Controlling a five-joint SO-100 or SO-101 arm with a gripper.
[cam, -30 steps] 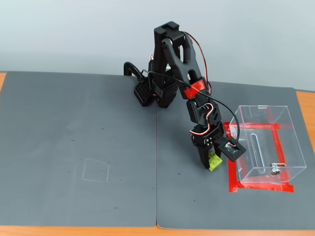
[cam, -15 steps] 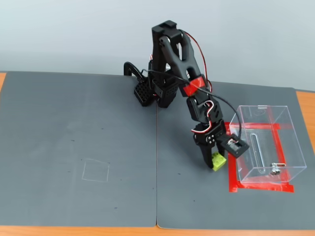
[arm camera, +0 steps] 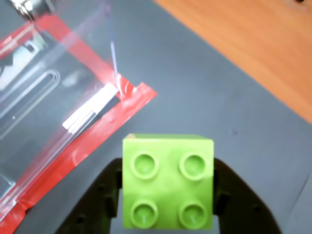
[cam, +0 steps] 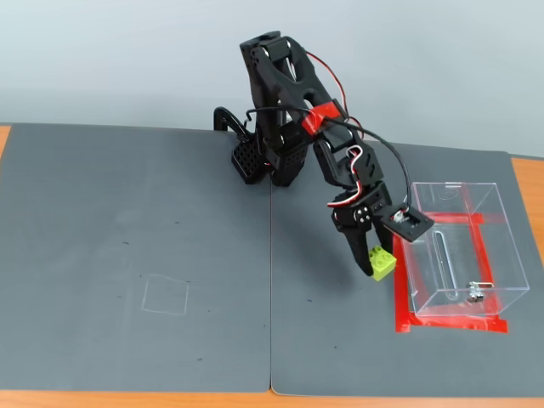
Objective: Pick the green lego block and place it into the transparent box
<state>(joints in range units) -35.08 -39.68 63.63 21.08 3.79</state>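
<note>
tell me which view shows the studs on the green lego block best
The wrist view: the green lego block sits large at the bottom centre, all four studs clear, between the end effector fingers. The fixed view shows it only as a small tilted brick.

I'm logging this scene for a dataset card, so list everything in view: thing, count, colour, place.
green lego block: one, lime green, four studs, held between the gripper fingers beside the box, apparently just off the mat.
transparent box: one, clear, right side of the fixed view, empty but for a small metal fitting.
red tape: strips outlining the box's spot.
grey mats: two, side by side, covering the table.
table: orange wood, seen at the edges.
faint square outline: one, on the left mat.
arm: one, black, red band, rear centre.
gripper: one, black, closed on the block.
</note>
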